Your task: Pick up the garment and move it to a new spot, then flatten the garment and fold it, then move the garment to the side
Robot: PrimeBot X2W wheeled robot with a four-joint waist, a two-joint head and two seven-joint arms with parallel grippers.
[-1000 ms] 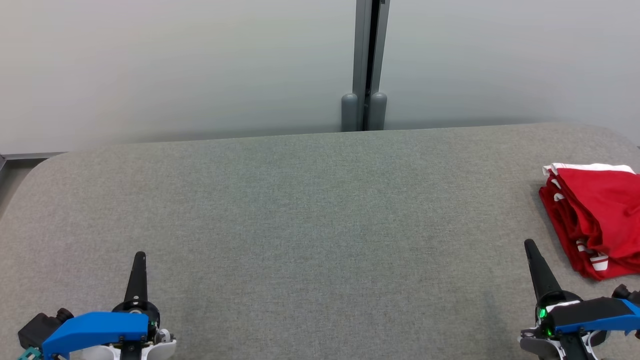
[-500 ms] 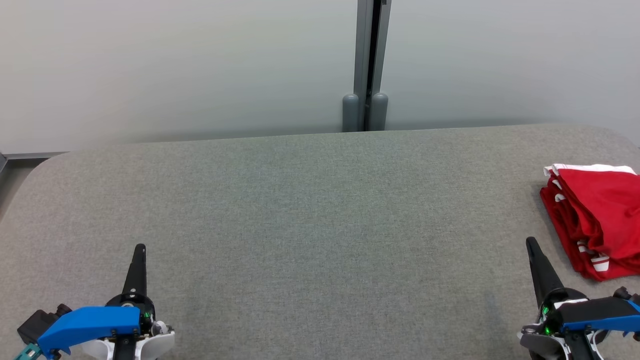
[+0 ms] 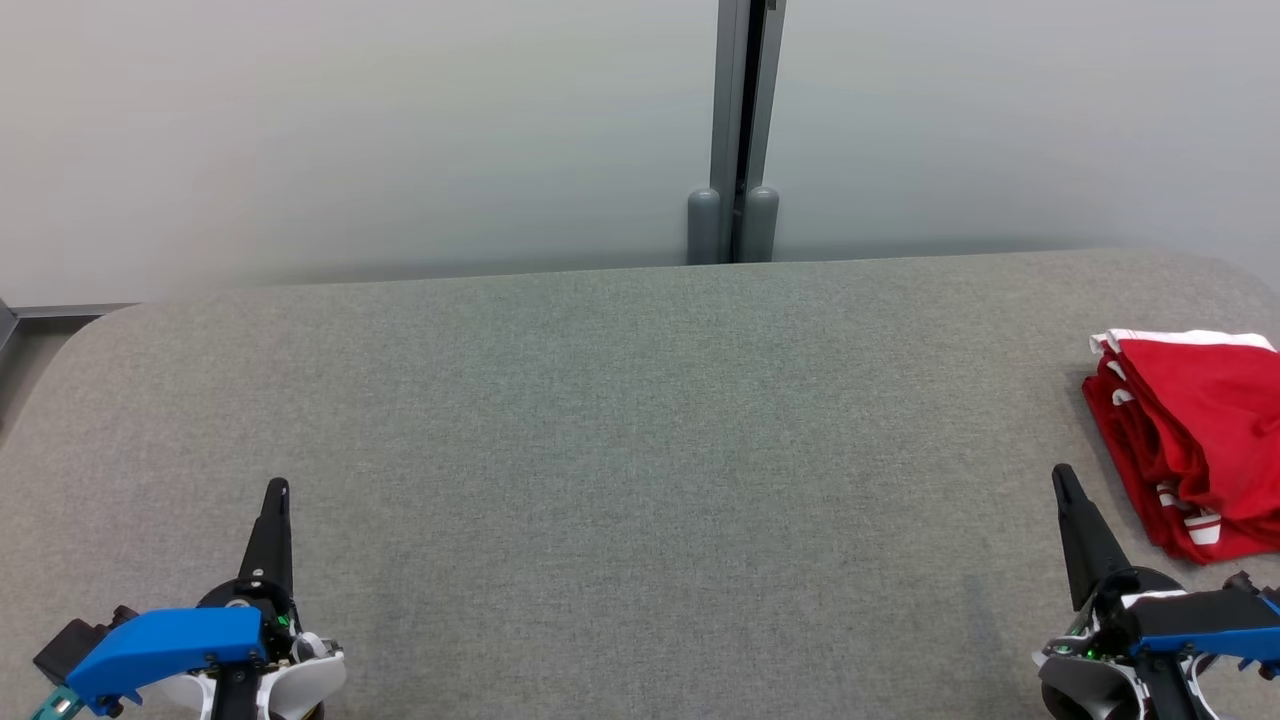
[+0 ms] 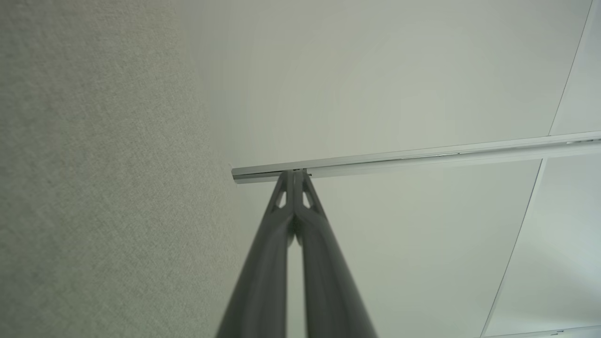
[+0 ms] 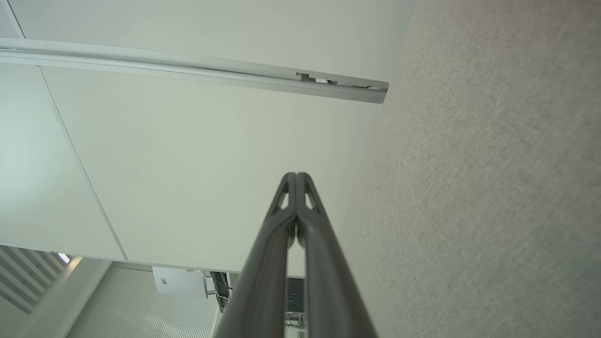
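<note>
The garment point(image 3: 1200, 440) is red with white trim, folded into a compact stack at the far right of the grey table point(image 3: 620, 430), partly cut off by the head view's edge. My right gripper point(image 3: 1062, 478) is shut and empty, low at the right, a short way in front and to the left of the garment. At the lower left my left gripper point(image 3: 277, 490) is also shut and empty, far from the garment. Both wrist views show the fingertips pressed together, the left gripper point(image 4: 295, 173) and the right gripper point(image 5: 296, 175) each pointing towards the pale wall.
A pale wall with a grey vertical post point(image 3: 740, 130) stands behind the table's far edge. The table's rounded left corner point(image 3: 80, 335) lies at the left, with a grey ledge point(image 3: 60, 312) beyond it.
Both grippers have risen slightly away from the bottom edge of the head view. The garment lies where it was; the small shift of the picture comes from the camera.
</note>
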